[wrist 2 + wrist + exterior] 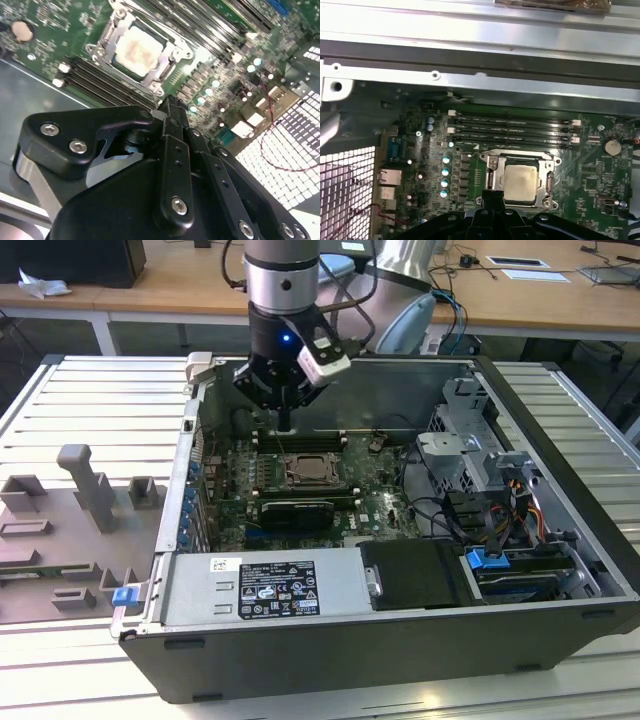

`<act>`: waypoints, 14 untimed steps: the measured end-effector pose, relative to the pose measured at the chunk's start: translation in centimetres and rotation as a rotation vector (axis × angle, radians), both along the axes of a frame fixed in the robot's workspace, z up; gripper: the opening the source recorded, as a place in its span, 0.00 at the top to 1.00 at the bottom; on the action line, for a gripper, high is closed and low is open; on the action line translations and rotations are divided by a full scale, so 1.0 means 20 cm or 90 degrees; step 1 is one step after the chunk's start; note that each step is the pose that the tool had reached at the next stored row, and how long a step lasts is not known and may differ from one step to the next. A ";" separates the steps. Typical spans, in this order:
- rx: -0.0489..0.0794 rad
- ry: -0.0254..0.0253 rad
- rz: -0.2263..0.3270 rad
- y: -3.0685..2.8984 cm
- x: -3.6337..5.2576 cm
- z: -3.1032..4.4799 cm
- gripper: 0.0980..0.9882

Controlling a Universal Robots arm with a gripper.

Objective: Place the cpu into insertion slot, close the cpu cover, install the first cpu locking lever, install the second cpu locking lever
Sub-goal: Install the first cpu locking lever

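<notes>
The cpu, a pale silvery-beige square, lies flat in the insertion slot on the green motherboard. It is also visible from the second wrist view as the cpu and, small, in the exterior view as the cpu. The cpu cover, a silvery frame with a square window, lies down around the chip; its rim shows too. My gripper hangs above the board just behind the socket, fingers shut with nothing between them. In both wrist views its black tip sits beside the socket's edge.
Long memory slots run beside the socket toward the case wall. A black graphics card sits in front of the socket, with the power supply box nearer still. A drive cage and cables fill the exterior view's right. A grey fixture tray lies outside the case.
</notes>
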State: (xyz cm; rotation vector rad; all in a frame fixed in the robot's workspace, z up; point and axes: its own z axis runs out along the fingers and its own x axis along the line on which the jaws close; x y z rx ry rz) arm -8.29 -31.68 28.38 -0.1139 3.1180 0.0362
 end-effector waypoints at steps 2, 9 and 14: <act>0.000 -0.0027 0.000 0.000 -0.043 -0.011 0.99; 0.000 -0.0028 0.002 0.004 -0.123 -0.088 0.99; 0.000 -0.0028 0.002 0.073 -0.129 -0.111 0.99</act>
